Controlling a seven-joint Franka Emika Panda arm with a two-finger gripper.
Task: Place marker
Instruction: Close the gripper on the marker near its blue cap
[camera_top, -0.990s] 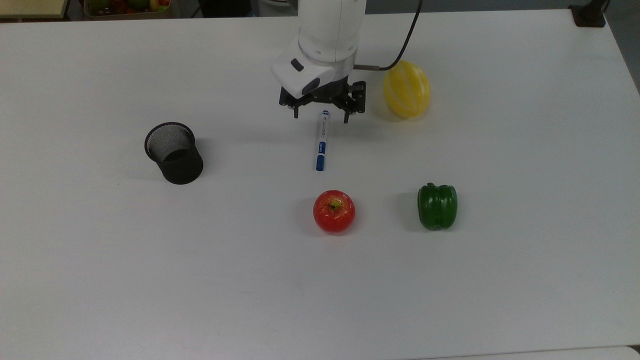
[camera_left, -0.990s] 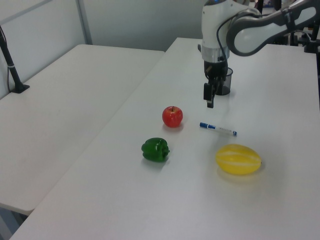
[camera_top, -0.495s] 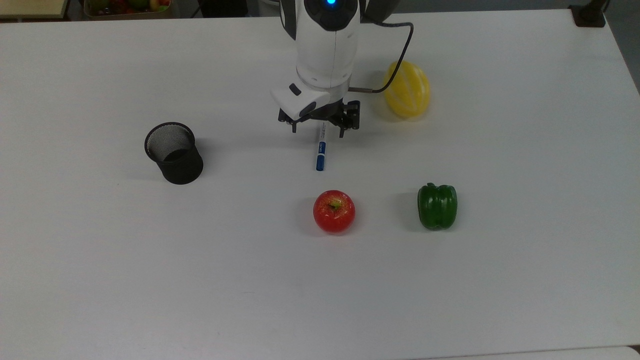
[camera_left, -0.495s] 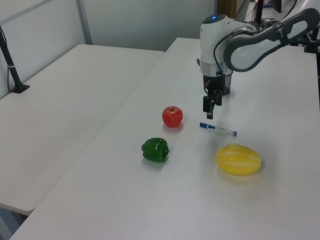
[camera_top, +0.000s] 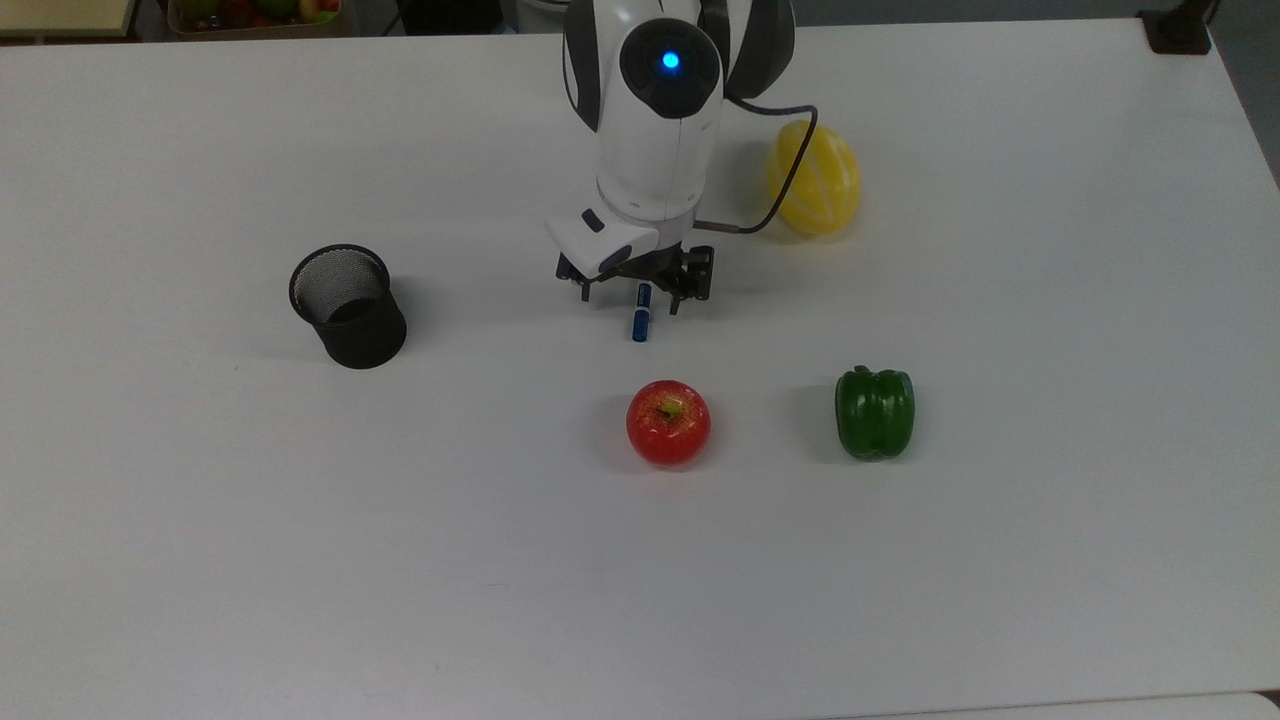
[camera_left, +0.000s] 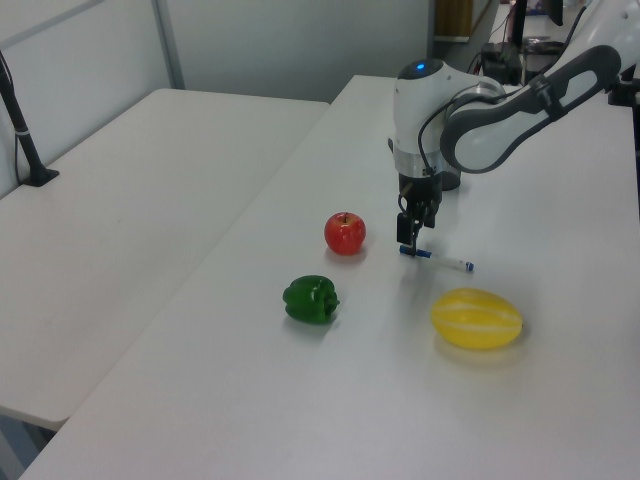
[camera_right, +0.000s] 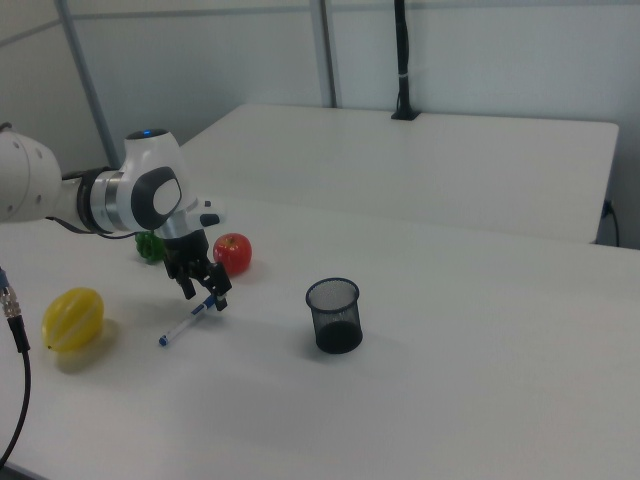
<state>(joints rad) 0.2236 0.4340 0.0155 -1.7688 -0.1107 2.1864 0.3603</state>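
The marker (camera_top: 641, 322) lies flat on the white table, white barrel with a blue cap, its cap end pointing at the apple in the top view. My gripper (camera_top: 632, 302) is low over it, open, one finger on each side of the barrel near the label band. The wrist hides most of the barrel in the top view. The left view has the marker (camera_left: 441, 260) running right from under the gripper (camera_left: 408, 241). In the right view, the gripper (camera_right: 207, 298) sits over the upper end of the marker (camera_right: 186, 324).
A black mesh pen cup (camera_top: 348, 305) stands upright at the top view's left. A red apple (camera_top: 668, 422) sits just below the marker, a green pepper (camera_top: 875, 412) to its right, and a yellow melon (camera_top: 815, 178) beside the arm. The black cable (camera_top: 775, 200) loops near the melon.
The gripper has come down and forward along the marker toward its cap end, now covering most of the barrel. The marker has not moved.
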